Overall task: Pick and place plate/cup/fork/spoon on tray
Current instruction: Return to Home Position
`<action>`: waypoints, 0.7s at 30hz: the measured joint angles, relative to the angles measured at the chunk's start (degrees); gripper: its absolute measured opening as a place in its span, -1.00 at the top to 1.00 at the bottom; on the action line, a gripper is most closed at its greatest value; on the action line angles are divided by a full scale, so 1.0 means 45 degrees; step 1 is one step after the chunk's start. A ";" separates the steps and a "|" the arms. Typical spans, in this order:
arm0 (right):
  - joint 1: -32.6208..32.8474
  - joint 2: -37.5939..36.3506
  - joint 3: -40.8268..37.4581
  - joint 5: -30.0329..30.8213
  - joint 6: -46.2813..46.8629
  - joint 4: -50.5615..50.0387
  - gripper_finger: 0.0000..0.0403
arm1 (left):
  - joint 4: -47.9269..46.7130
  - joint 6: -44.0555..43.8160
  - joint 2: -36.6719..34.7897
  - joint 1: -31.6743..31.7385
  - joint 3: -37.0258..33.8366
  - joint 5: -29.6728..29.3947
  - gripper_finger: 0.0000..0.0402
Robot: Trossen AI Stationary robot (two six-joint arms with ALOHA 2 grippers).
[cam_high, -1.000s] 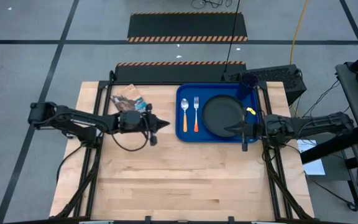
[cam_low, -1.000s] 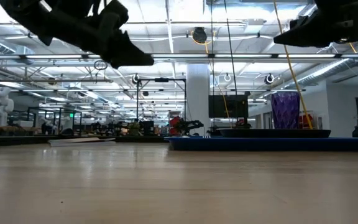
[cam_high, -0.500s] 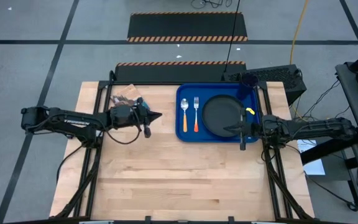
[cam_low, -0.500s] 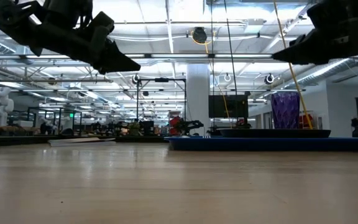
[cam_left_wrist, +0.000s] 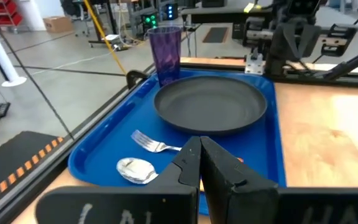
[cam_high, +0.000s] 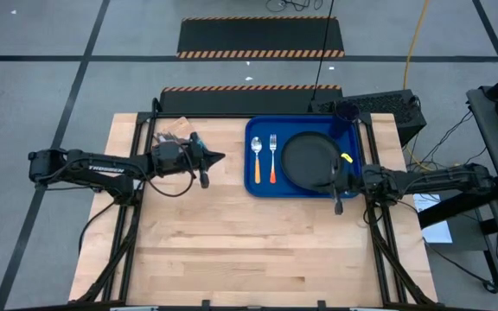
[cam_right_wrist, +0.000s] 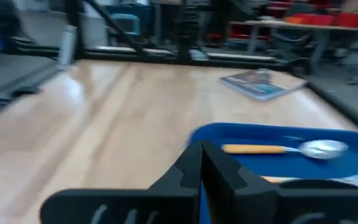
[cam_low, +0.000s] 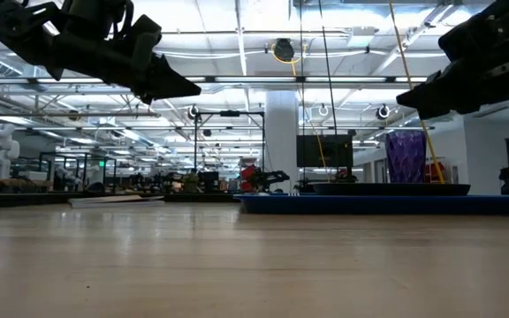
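Note:
The blue tray (cam_high: pixel 258 186) lies at the table's far right. On it rest the black plate (cam_high: pixel 309 161), the purple cup (cam_high: pixel 346 111) at its far right corner, the fork (cam_high: pixel 273 157) and the spoon (cam_high: pixel 257 158). They also show in the left wrist view: plate (cam_left_wrist: pixel 211 109), cup (cam_left_wrist: pixel 166 55), fork (cam_left_wrist: pixel 151 144), spoon (cam_left_wrist: pixel 136 170). My left gripper (cam_high: pixel 220 158) is shut and empty, in the air left of the tray. My right gripper (cam_high: pixel 328 182) is shut and empty, over the tray's near right part.
A small printed booklet (cam_high: pixel 173 138) lies at the table's far left, partly under my left arm; it also shows in the right wrist view (cam_right_wrist: pixel 260 84). Bare wood fills the table's near half. A dark box stands beyond the table's far right corner.
My left gripper has drawn back toward the table's left and far edges, away from the tray. My right gripper has drawn back a little toward the table's right edge and has come lower. The tableware on the tray has kept still.

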 joint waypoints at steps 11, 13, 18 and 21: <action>0.0687 -0.1102 -0.0648 0.0026 0.1281 -0.0295 1.00 | 0.0248 -0.0134 0.0006 0.0000 0.0000 0.0278 0.95; 0.0955 -0.1322 -0.0655 0.0109 0.1333 -0.0459 1.00 | 0.0243 -0.0139 0.0010 0.0000 0.0000 0.0372 0.95; 0.1449 -0.2278 -0.0672 0.0136 0.1214 -0.0506 1.00 | 0.0274 -0.0194 0.0010 0.0000 0.0000 0.0391 0.95; 0.1581 -0.3120 -0.0675 0.0400 0.1015 -0.0911 1.00 | 0.0287 -0.0217 0.0010 -0.0074 0.0000 0.0391 0.95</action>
